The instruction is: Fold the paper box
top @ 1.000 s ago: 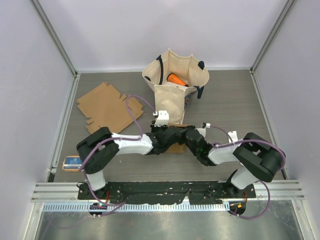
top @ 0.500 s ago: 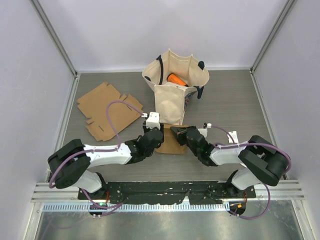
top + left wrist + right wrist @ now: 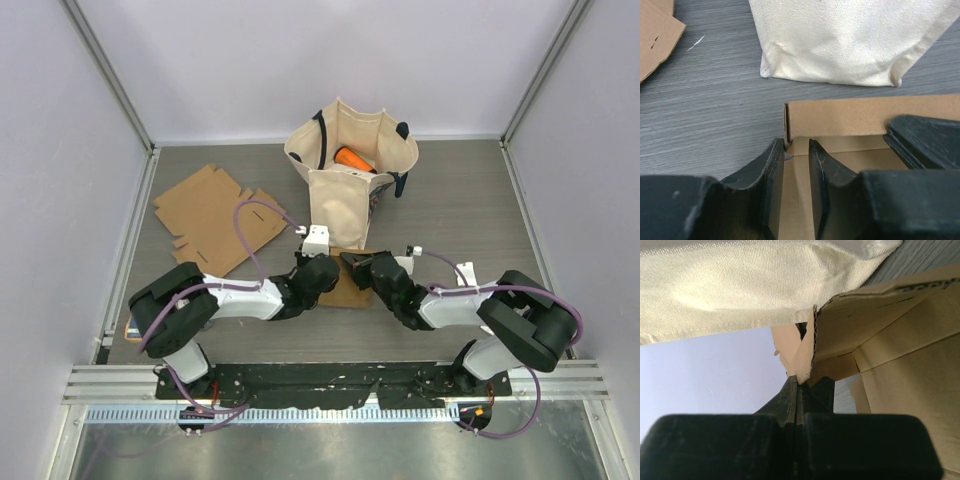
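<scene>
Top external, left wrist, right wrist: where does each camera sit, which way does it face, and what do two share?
Top external: above and behind the bases, looking down on the table; left gripper and right gripper meet at the paper box.
Left wrist: low on the left arm, facing across the box toward the canvas tote bag; its fingers show.
Right wrist: low on the right arm, angled up past a box flap to the tote; its fingers pinch that flap.
Shared: all three show box and tote.

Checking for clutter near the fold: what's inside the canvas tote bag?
An orange object shows at the open mouth of the canvas tote bag; anything deeper is hidden by cloth.
</scene>
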Robot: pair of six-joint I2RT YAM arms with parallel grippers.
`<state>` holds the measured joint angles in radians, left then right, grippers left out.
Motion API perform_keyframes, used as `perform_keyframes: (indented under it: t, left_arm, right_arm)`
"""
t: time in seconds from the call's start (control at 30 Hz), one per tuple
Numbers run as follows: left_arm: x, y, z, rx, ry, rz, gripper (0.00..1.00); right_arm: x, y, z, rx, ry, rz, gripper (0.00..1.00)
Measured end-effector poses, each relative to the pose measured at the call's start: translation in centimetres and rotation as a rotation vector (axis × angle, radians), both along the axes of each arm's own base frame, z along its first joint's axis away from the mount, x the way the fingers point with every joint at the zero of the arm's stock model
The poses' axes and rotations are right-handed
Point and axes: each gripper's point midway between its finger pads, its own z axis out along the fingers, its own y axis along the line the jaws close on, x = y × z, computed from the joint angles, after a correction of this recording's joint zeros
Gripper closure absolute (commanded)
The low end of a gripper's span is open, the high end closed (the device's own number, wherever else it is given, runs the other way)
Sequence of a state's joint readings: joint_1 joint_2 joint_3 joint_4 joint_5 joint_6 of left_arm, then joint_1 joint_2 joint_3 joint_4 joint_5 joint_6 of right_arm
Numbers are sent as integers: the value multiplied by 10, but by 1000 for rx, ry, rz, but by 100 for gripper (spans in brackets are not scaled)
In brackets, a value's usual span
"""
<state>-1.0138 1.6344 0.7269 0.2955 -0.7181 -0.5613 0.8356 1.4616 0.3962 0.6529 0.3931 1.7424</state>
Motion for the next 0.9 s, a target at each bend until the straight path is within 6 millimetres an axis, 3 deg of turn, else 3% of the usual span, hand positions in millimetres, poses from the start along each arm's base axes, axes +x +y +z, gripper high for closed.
perform_keyframes:
  t: [0.3, 0.33, 0.53, 0.67, 0.73, 0.77, 0.9]
  left_arm:
    - [16, 4, -14, 64, 7, 86, 94]
    - [18, 3, -13, 69, 8, 97, 100]
    - [29, -3, -13, 142, 38, 169, 100]
    - [25, 1, -14, 146, 44, 179, 100]
    - [23, 3, -14, 143, 42, 175, 100]
    - [20, 6, -14, 138, 40, 170, 100]
    - [9, 23, -14, 126, 36, 152, 100]
  right_arm:
    - [0, 0, 0, 14, 9, -6, 99]
    - [1, 0, 0, 15, 9, -8, 99]
    - [6, -5, 1, 13, 5, -38, 99]
    - [6, -4, 1, 13, 7, -32, 99]
    - [5, -3, 1, 12, 8, -21, 93]
    - [4, 0, 0, 8, 7, -8, 79]
    - [-3, 9, -4, -53, -15, 84, 49]
